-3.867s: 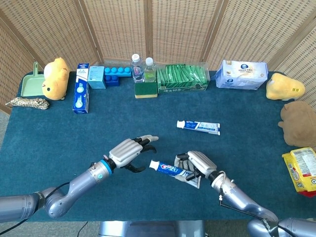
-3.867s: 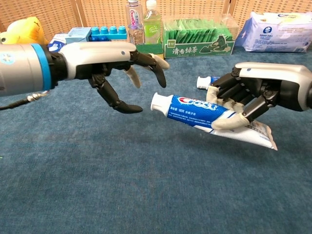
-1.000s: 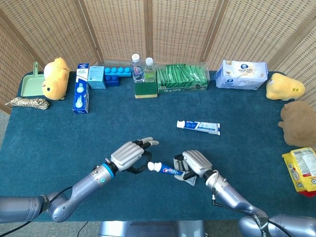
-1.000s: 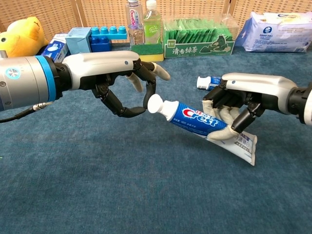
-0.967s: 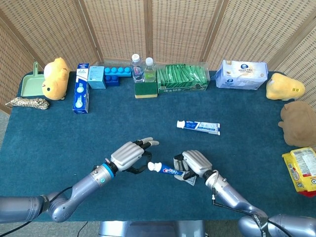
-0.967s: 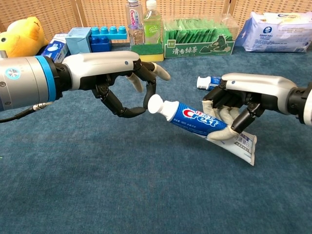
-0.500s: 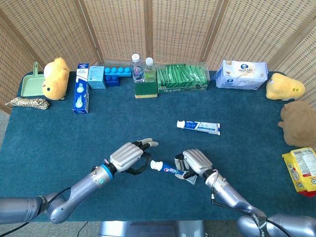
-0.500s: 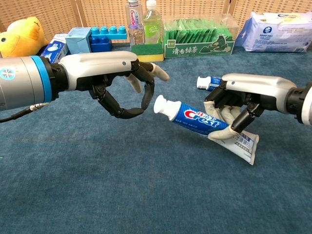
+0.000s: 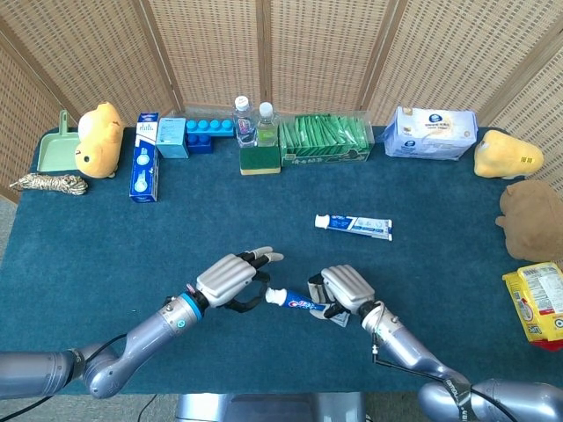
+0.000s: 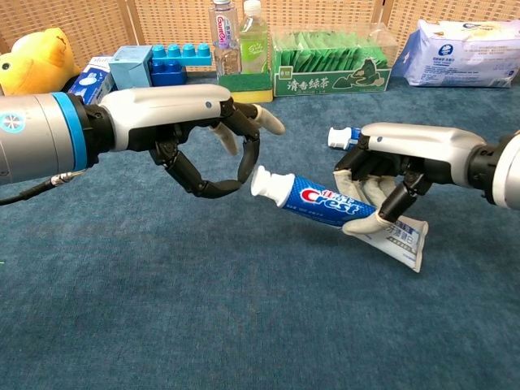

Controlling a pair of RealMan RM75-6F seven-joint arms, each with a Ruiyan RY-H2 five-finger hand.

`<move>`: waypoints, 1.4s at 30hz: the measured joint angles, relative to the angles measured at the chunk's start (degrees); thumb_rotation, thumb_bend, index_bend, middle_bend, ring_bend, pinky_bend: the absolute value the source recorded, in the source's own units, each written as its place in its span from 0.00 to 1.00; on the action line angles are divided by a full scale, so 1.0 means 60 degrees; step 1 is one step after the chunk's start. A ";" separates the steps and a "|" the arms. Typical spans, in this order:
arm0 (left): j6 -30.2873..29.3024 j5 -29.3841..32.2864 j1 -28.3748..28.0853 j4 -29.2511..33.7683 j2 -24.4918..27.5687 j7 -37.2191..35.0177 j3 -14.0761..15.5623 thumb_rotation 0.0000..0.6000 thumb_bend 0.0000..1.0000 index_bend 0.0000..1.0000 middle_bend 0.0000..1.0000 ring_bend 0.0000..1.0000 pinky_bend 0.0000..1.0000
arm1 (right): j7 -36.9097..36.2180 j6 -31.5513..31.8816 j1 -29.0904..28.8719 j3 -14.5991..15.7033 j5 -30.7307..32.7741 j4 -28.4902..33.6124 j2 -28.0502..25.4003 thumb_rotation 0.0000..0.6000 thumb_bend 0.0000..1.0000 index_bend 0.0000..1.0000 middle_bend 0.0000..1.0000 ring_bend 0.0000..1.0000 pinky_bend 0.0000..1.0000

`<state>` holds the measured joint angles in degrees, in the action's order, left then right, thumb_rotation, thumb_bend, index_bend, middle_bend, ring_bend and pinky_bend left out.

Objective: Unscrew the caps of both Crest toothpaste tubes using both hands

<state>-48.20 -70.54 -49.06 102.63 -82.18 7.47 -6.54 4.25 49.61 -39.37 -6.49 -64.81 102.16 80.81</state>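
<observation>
Wicker screens backed a blue table (image 9: 106, 255) with sundry goods ranged along its far edge. Right hand (image 10: 406, 166) grasped a Crest tube (image 10: 333, 205) by its body, held off the surface near the front centre, white cap (image 10: 266, 184) pointing toward the left hand (image 10: 187, 134). Left hand held nothing; its thumb and fingers curved in a ring just beside the cap, contact not confirmed. A second tube (image 9: 354, 225) lay flat farther back, cap on. Judged step: approach to the first cap. Next move requires closing thumb and finger on the cap, then twisting against the right hand's hold.
</observation>
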 measured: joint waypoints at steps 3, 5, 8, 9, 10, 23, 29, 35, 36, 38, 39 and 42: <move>-0.0076 -0.0049 0.0024 0.0080 0.0067 0.0002 -0.0013 1.00 0.40 0.53 0.12 0.06 0.23 | -0.0023 0.0029 0.0006 -0.0028 0.0070 0.0069 -0.0029 1.00 0.52 0.85 0.72 0.70 0.74; -0.0144 -0.0065 0.0070 0.0119 0.0172 -0.0005 -0.0016 1.00 0.40 0.52 0.12 0.05 0.23 | -0.0096 0.0030 0.0022 -0.0042 0.0069 0.0129 -0.0082 1.00 0.52 0.85 0.72 0.70 0.74; -0.0224 -0.0041 0.0162 0.0155 0.0388 -0.0061 -0.0014 1.00 0.40 0.48 0.11 0.04 0.23 | -0.0253 0.0011 0.0051 -0.0053 0.0009 0.0220 -0.0188 1.00 0.52 0.85 0.72 0.70 0.74; -0.0241 -0.0025 0.0193 0.0159 0.0457 -0.0086 -0.0011 1.00 0.40 0.46 0.10 0.04 0.23 | -0.0296 -0.0001 0.0057 -0.0055 -0.0009 0.0235 -0.0204 1.00 0.52 0.85 0.72 0.70 0.74; -0.0256 0.0013 0.0233 0.0158 0.0545 -0.0125 -0.0007 1.00 0.40 0.45 0.09 0.03 0.22 | -0.0352 -0.0022 0.0061 -0.0059 -0.0033 0.0248 -0.0221 1.00 0.52 0.85 0.72 0.70 0.74; 0.0401 0.0288 0.0036 -0.0058 0.0470 -0.0396 0.0000 1.00 0.40 0.34 0.05 0.00 0.21 | -0.0267 -0.0165 -0.0078 -0.0063 -0.0107 0.0345 -0.0117 1.00 0.52 0.85 0.72 0.70 0.74; 0.0489 0.0235 -0.0115 0.0037 0.0264 -0.0299 -0.0026 1.00 0.40 0.36 0.05 0.00 0.21 | -0.0047 -0.0094 -0.0127 -0.0077 0.0044 0.0393 -0.0088 1.00 0.52 0.85 0.72 0.70 0.74; 0.0436 0.0157 -0.0123 0.0224 0.0308 -0.0321 -0.0038 1.00 0.40 0.41 0.06 0.00 0.21 | 0.0091 -0.0025 -0.0135 -0.0070 0.0197 0.0367 -0.0081 1.00 0.52 0.85 0.72 0.70 0.74; 0.0430 0.0147 -0.0119 0.0250 0.0329 -0.0320 -0.0031 1.00 0.40 0.42 0.06 0.00 0.21 | 0.0104 -0.0019 -0.0138 -0.0071 0.0211 0.0359 -0.0078 1.00 0.52 0.85 0.72 0.70 0.74; 0.0429 0.0139 -0.0113 0.0306 0.0375 -0.0318 -0.0014 1.00 0.40 0.42 0.06 0.00 0.21 | 0.0125 -0.0017 -0.0148 -0.0076 0.0250 0.0340 -0.0069 1.00 0.52 0.85 0.72 0.70 0.74; 0.0431 0.0138 -0.0110 0.0332 0.0400 -0.0317 -0.0005 1.00 0.40 0.43 0.06 0.00 0.21 | 0.0130 -0.0018 -0.0154 -0.0081 0.0272 0.0331 -0.0064 1.00 0.52 0.85 0.72 0.70 0.74; 0.0439 0.0133 -0.0100 0.0420 0.0490 -0.0294 0.0035 1.00 0.40 0.43 0.06 0.00 0.21 | 0.0142 -0.0023 -0.0176 -0.0106 0.0342 0.0297 -0.0043 1.00 0.52 0.85 0.72 0.70 0.74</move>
<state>-45.57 -69.74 -49.65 105.15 -79.24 5.71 -6.33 5.10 49.47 -40.43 -7.12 -62.75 103.94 80.56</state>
